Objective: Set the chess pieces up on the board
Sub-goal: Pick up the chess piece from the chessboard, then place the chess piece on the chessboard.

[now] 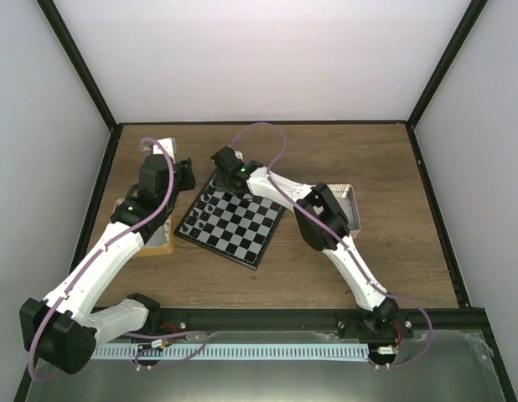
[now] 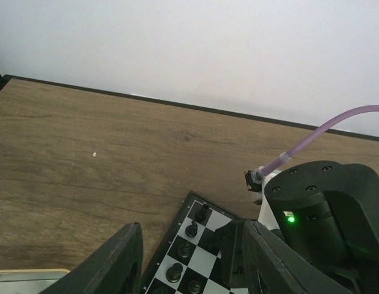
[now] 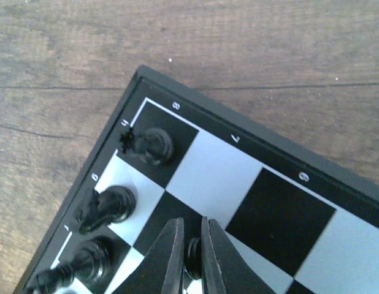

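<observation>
The board [image 1: 242, 228] lies tilted in the middle of the table. Several black chess pieces [image 1: 204, 205] stand along its left edge. My right gripper [image 1: 220, 182] is over the board's far corner. In the right wrist view it [image 3: 192, 236] is shut on a small black piece [image 3: 193, 254] just above a dark square, next to a black rook [image 3: 154, 146] and a knight [image 3: 110, 207]. My left gripper [image 1: 190, 173] hovers open and empty left of that corner. Its fingers [image 2: 125, 263] frame the board's corner [image 2: 191, 202] and black pieces [image 2: 191, 230]. Cream-white pieces show in the tray right of the board.
A tan tray [image 1: 163, 243] lies under the left arm, left of the board. A grey-rimmed tray [image 1: 353, 205] lies right of the board, partly behind the right arm. The right gripper's body [image 2: 324, 214] is close to my left fingers. A black frame bounds the table.
</observation>
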### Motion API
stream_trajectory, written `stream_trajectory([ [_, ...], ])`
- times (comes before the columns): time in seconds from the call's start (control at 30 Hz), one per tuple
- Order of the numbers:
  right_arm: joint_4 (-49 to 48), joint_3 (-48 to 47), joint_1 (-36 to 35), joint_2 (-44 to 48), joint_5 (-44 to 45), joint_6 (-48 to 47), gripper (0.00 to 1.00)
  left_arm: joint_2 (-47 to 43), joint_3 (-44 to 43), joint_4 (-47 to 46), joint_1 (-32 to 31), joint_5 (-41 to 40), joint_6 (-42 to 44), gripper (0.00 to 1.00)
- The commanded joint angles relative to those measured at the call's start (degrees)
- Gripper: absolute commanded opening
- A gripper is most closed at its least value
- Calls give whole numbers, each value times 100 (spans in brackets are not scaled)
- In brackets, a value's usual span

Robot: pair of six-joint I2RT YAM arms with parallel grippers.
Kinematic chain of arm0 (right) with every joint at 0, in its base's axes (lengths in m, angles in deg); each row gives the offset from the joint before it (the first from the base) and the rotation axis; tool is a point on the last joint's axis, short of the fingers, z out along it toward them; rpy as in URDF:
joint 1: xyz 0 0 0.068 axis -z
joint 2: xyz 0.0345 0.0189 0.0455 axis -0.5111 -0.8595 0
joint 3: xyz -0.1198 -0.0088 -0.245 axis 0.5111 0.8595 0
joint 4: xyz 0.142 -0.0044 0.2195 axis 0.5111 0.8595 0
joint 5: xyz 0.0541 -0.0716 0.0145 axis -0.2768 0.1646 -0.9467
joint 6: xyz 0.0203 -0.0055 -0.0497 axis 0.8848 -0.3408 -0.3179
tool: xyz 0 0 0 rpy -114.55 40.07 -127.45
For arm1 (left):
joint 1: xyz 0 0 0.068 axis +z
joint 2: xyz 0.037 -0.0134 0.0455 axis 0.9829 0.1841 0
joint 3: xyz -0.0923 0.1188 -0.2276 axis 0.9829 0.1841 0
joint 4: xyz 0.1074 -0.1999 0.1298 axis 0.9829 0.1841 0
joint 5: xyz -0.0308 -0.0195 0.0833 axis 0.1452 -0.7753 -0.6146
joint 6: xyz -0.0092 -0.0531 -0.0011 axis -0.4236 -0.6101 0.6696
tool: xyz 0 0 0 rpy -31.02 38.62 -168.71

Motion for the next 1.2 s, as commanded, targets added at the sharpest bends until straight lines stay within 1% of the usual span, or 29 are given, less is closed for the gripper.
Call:
stream_trajectory([
  [0.0, 277, 309, -47, 367, -118, -48, 3, -43, 61, -68, 26, 83, -47, 47],
  [0.13, 148, 680, -38, 635, -273, -25, 2, -37, 92, -69, 31, 201, -151, 47],
  [0.27, -197, 1416, 6, 1116, -471, 127, 1, -11, 231, -101, 26, 456, -448, 47],
  [0.43, -719, 2316, 124, 1626, -939, 314, 1, 88, 570, -261, 27, 1156, -1118, 48],
  [0.63, -1366, 3190, 334, 2150, -1605, 603, 1, 287, 1117, -775, 31, 2281, -1719, 53],
  [0.9, -2204, 4029, 654, 2599, -2678, 918, 1, 547, 1593, -1507, 17, 3198, -2031, 56],
  [1.03, -2573, 4370, 748, 2815, -3192, 1064, 1, 768, 1779, -1904, 17, 3695, -2379, 57],
  [1.17, -2885, 4652, 829, 3028, -3700, 1233, 1, 922, 2019, -2249, 19, 3950, -2590, 57],
])
